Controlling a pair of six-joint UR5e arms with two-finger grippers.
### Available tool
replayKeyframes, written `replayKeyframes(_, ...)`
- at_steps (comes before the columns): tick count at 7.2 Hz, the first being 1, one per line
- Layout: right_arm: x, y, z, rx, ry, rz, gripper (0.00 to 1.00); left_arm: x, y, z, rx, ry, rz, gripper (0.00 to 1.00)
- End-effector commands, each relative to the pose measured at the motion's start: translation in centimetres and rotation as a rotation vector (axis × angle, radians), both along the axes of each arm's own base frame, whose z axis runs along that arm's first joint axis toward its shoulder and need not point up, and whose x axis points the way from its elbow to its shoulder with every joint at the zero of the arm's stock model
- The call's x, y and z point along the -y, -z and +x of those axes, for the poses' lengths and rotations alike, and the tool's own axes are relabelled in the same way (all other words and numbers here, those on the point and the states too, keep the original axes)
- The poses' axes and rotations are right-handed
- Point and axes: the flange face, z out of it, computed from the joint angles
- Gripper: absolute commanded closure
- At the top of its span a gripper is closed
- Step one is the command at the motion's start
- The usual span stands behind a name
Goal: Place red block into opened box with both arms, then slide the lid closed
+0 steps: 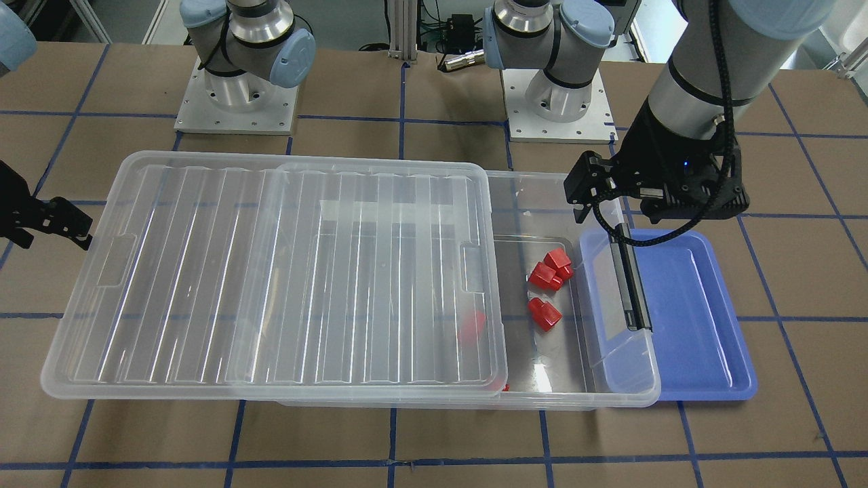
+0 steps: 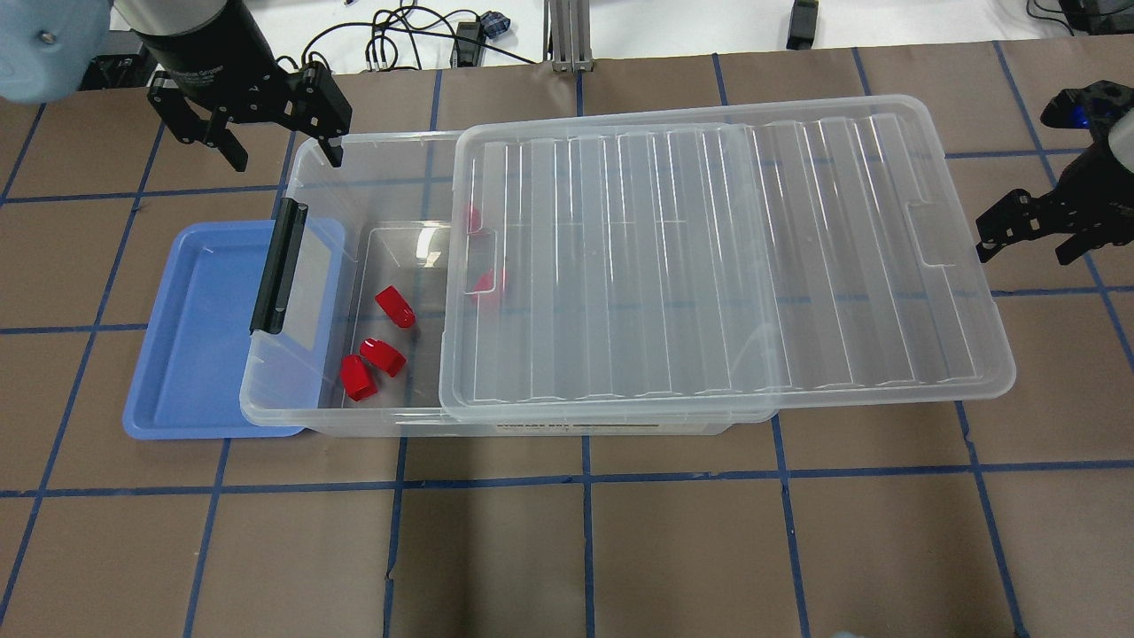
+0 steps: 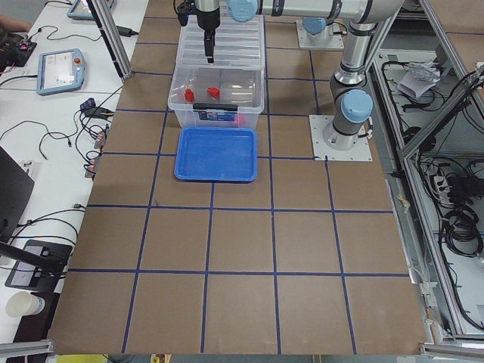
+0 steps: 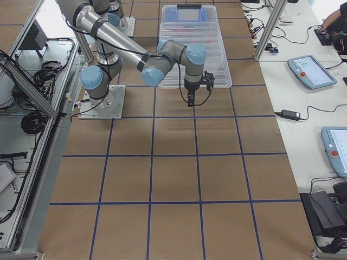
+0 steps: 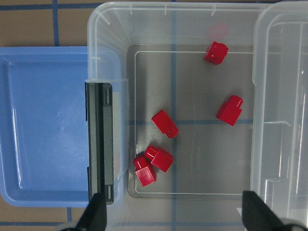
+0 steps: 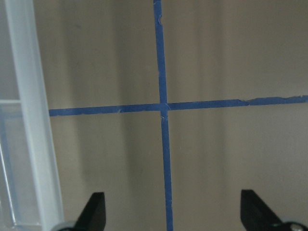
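Note:
Several red blocks [image 2: 394, 306] lie on the floor of the clear box [image 2: 301, 177], in its uncovered end by the black clip [image 2: 277, 266]. The left wrist view shows them loose, one red block [image 5: 164, 123] near the middle. More sit under the ribbed lid [image 2: 709, 257], which covers most of the box and overhangs its far end. My left gripper [image 2: 275, 146] hangs open and empty above the box's back corner by the clip. My right gripper [image 2: 1028, 239] stands open and empty beside the lid's overhanging short edge, apart from it.
A shallow blue tray [image 2: 204, 337] lies at the box's clip end, partly under it, and holds nothing. Both arm bases [image 1: 237, 95] stand behind the box. Blue tape lines cross the brown tabletop [image 2: 585, 549].

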Motion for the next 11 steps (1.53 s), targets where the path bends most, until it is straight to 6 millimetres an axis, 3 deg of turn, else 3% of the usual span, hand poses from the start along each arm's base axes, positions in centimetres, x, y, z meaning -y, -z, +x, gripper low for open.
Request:
replayKeyframes(1, 0.3, 0.0, 1.3, 0.004, -0.017, -0.005, 0.0, -0.3, -1.0, 0.0, -0.003, -0.003, -0.019, 0.0)
replayKeyframes(2, 0.7, 0.0, 2.8, 0.009, -0.043, -0.01, 0.0, -0.6, -0.3, -0.1, -0.001, -0.009, -0.001, 0.0)
replayKeyframes(4, 1.3, 0.2, 4.8, 0.007, -0.037, -0.017, 0.0, -1.1, -0.9, -0.8, -0.006, 0.014, -0.013, 0.0)
replayKeyframes(5, 1.7, 0.0, 6.5, 0.002, -0.06, -0.032, 0.0, -1.4, -1.6, -0.8, -0.005, 0.014, -0.026, 0.0)
replayKeyframes(8, 2.1, 0.0, 12.3, 0.003, -0.028, -0.032, 0.0, -1.7, -1.3, -0.8, 0.001, 0.014, -0.016, 0.0)
replayKeyframes(11, 2.1, -0.1, 16.1, -0.002, 0.001, -0.029, 0.0, -1.6, -1.3, -0.6, 0.0, 0.009, -0.014, 0.0)
